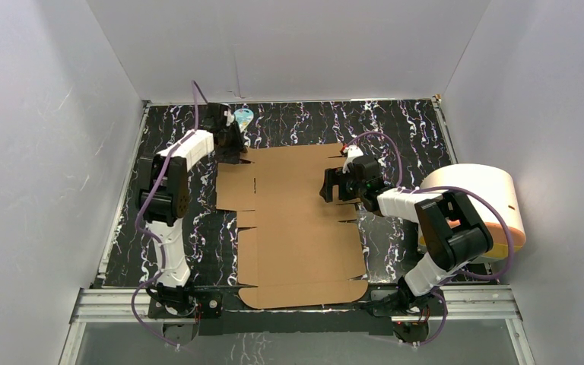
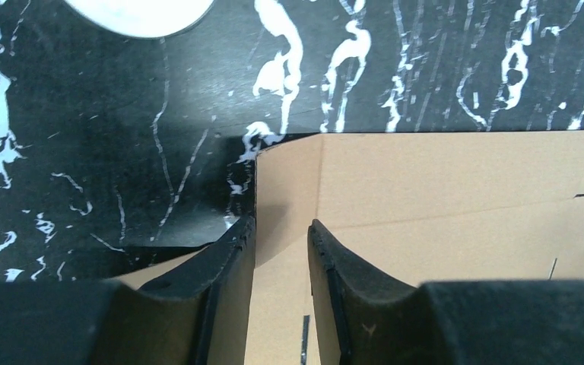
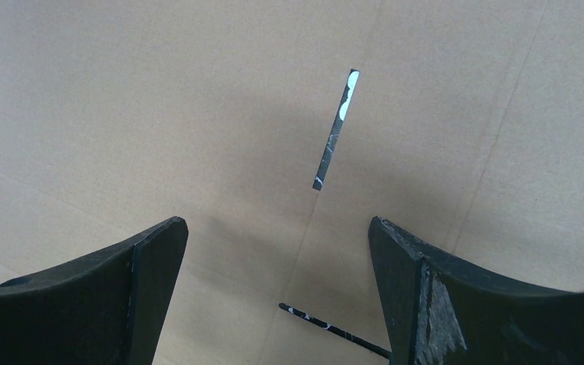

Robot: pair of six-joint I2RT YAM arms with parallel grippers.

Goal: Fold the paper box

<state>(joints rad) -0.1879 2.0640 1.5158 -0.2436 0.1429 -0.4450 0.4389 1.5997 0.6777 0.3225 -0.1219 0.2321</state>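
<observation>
The paper box (image 1: 296,228) lies flat and unfolded on the black marbled table (image 1: 395,125), a brown cardboard sheet with slits and creases. My left gripper (image 1: 234,148) is at its far left corner. In the left wrist view its jaws (image 2: 282,224) stand a narrow gap apart, and a strip of the corner flap (image 2: 289,190) lies between them. The left finger sits at the flap's outer edge. Whether the fingers press the flap I cannot tell. My right gripper (image 1: 331,186) hovers over the sheet's right side, wide open (image 3: 275,224) above a slit (image 3: 333,129), holding nothing.
A big cream cylinder with an orange base (image 1: 475,201) stands at the right, close behind the right arm. A small white-and-blue oval item (image 1: 243,115) lies at the back, just beyond the left gripper; its white edge (image 2: 137,11) shows in the left wrist view. White walls enclose the table.
</observation>
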